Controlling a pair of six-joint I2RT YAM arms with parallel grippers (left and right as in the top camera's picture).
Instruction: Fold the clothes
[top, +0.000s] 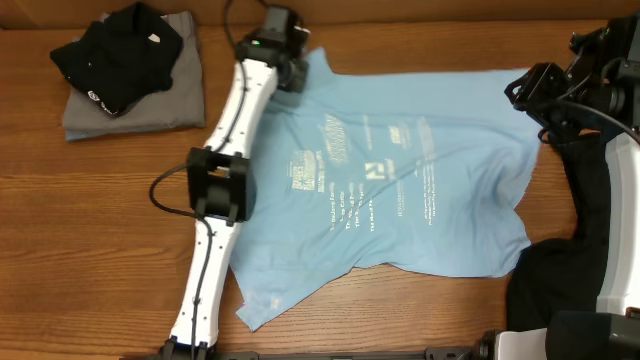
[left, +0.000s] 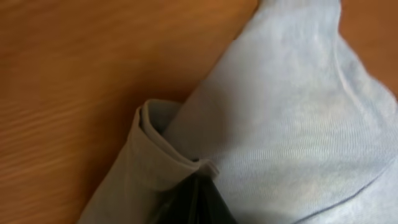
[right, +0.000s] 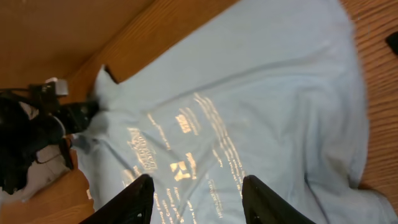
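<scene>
A light blue T-shirt (top: 400, 180) with printed lettering lies spread, print up, on the wooden table. My left gripper (top: 292, 72) is at the shirt's far left corner. In the left wrist view its dark jaws (left: 194, 190) are shut on a folded hem of the blue cloth (left: 292, 112). My right gripper (top: 525, 92) hovers over the shirt's far right corner. In the right wrist view it (right: 196, 190) stands open above the lettering, with nothing between its fingers (right: 134, 199). A black garment (top: 115, 50) lies bunched at the far left.
The black garment rests on a folded grey garment (top: 175, 100) at the table's back left. Another dark cloth (top: 550, 280) lies under the right arm at the front right. The white left arm (top: 220, 190) stretches along the shirt's left side.
</scene>
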